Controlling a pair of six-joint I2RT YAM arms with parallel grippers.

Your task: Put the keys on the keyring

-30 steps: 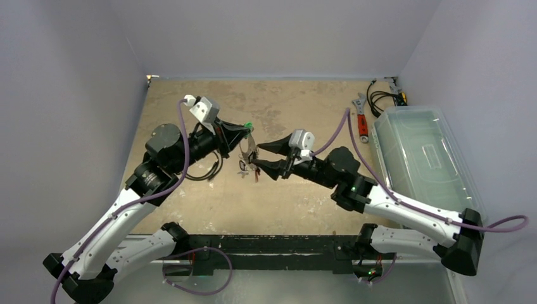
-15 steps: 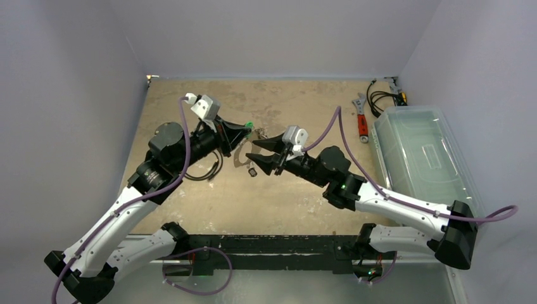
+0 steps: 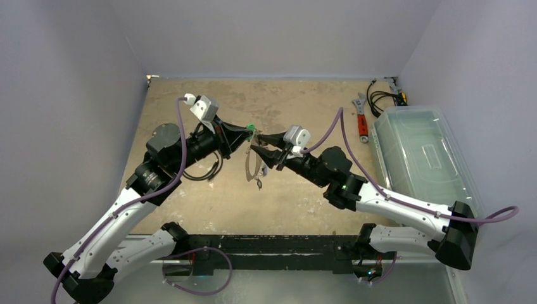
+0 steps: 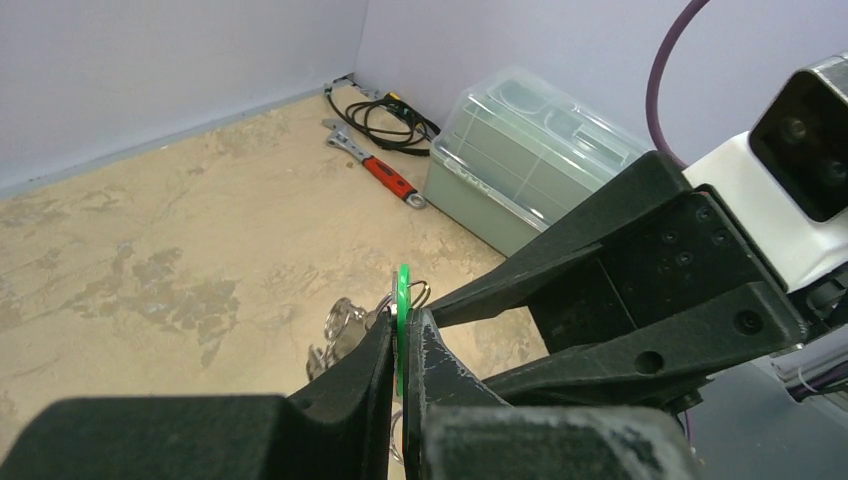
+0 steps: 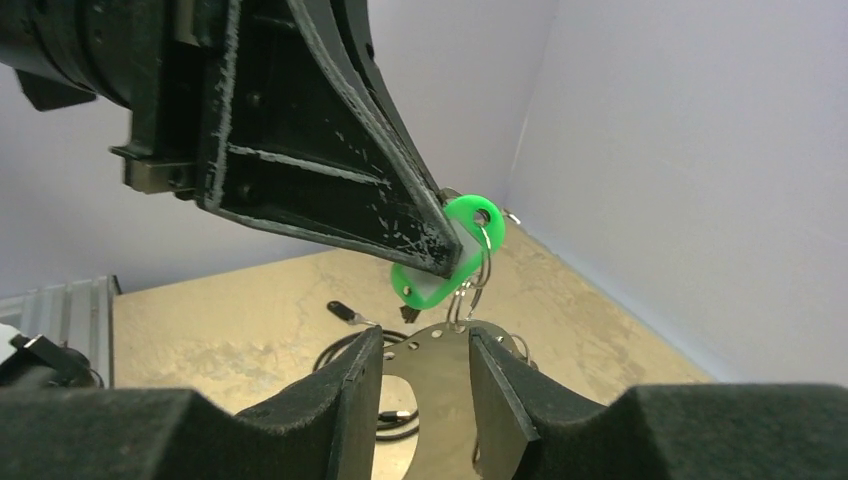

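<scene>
Keyring (image 5: pixel 436 380), a flat silvery metal ring, hangs above the mottled sandy table (image 3: pixel 190 196), at 6 o'clock from one green plastic key tag (image 5: pixel 455 245). The left pincer (image 4: pixel 403 322) is clamped on that tag. The right pincer (image 5: pixel 425 345), half spread, straddles the ring; contact is unclear. The other keys (image 4: pixel 340 325) blur together, uncountable.

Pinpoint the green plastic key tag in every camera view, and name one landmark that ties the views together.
Top external: the green plastic key tag sits just above centre, at the tip of the left gripper.
Left wrist: the tag is at lower centre, edge-on, pinched in that gripper's tip.
Right wrist: the tag is right of centre, broadside, with its white label showing.
Shared landmark: the left gripper clamped on the tag, seen in all three.
</scene>
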